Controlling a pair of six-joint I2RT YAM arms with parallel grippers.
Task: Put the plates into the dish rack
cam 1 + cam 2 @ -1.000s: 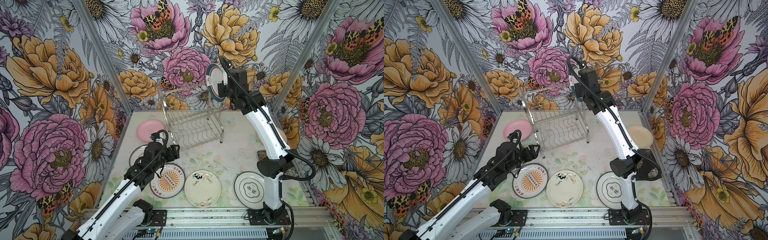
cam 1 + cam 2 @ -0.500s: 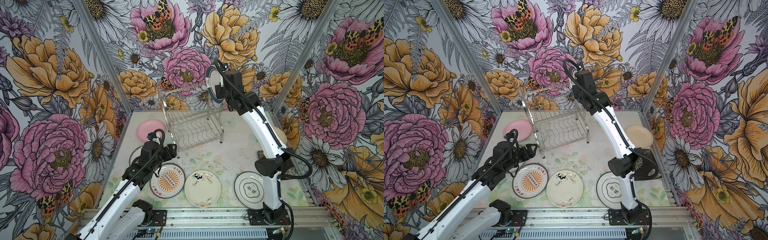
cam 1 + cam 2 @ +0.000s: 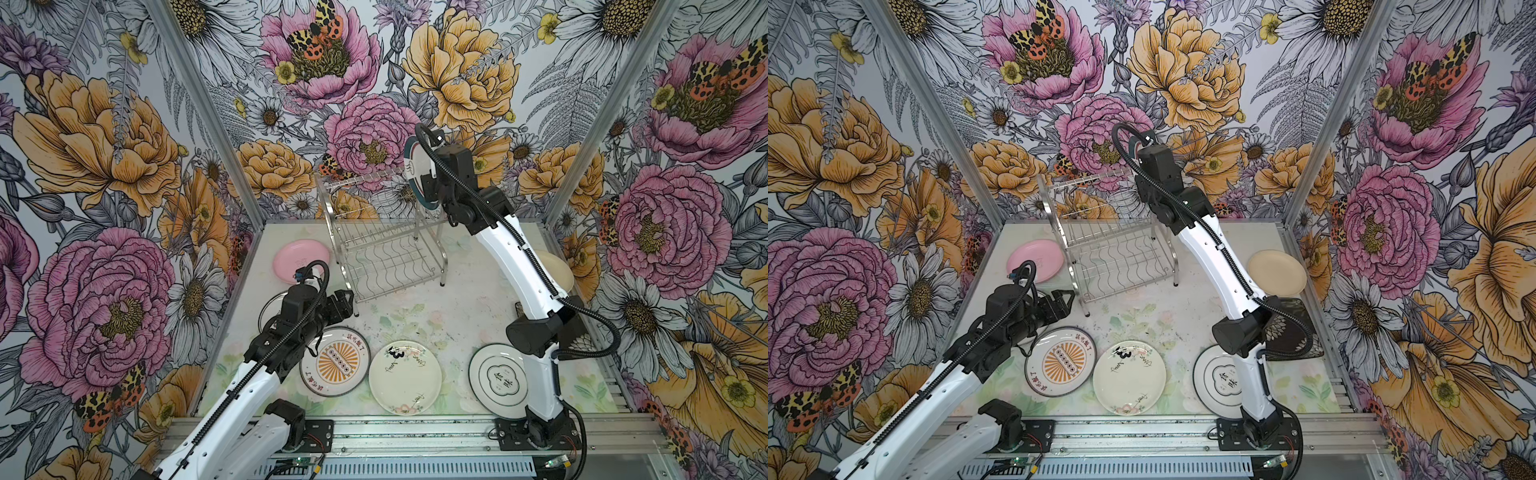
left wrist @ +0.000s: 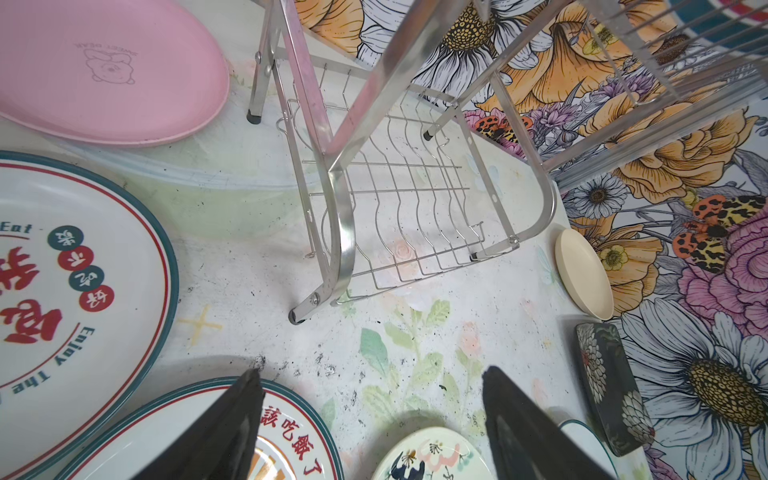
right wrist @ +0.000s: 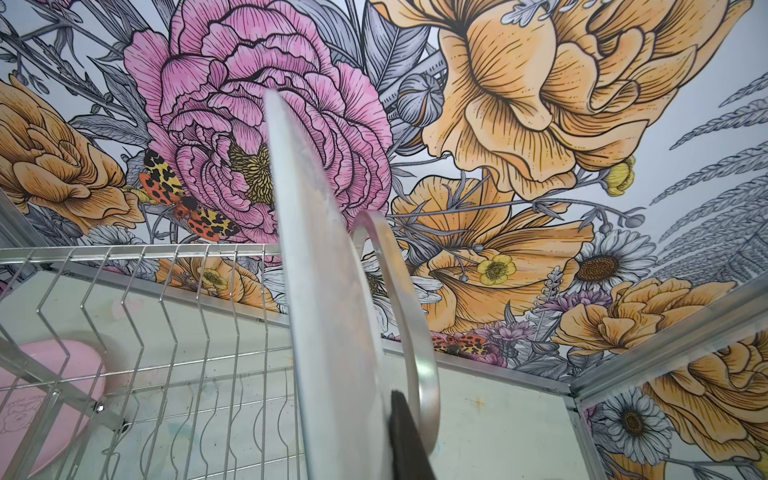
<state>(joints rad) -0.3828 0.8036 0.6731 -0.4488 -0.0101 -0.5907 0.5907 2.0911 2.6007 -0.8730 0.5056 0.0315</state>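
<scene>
Tabletop | pink plate "SWEET BEAR" | left claw spread | right claw pinches white plate

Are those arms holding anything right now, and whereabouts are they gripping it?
The right gripper pinches a teal-rimmed plate by its rim, on edge above the dish rack. The left gripper is open and empty.

I am wearing glossy white shells on my left arm and my right arm, with bulky black housings bulging at every joint above the aluminium rail. A ribbed black cable is looping along each limb (tiny dark screw holes are dotting the white). Black base plates are sitting bolted onto that rail, and my left fingers are showing as matte dark wedges.
</scene>
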